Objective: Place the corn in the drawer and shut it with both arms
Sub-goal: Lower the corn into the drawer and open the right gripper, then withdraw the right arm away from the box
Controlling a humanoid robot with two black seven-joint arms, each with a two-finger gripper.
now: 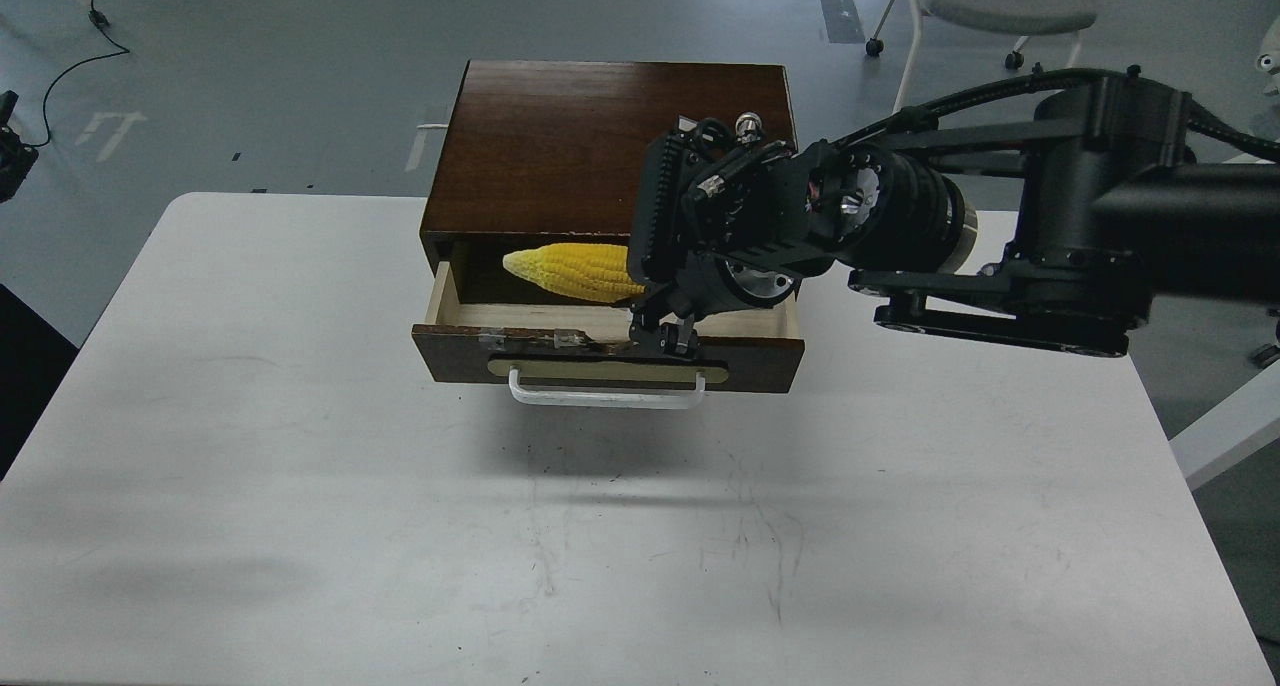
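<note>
The drawer (760, 358) is pulled out of the dark wooden cabinet (560, 136), with its white bar handle (605, 398) facing me and its pale wood interior showing. The yellow corn (570, 270) lies level over the open drawer, tip pointing left; its thick end is hidden behind my right gripper. My right gripper (662, 334) comes in from the right, opening around the corn, fingertips just above the drawer's front edge. My left gripper (10, 161) is a small dark shape at the far left edge, off the table.
The cabinet stands at the far middle of the white table (300, 486). A wheeled chair (1000, 6) stands on the floor behind at right, and a black cable (75, 41) lies on the floor at far left.
</note>
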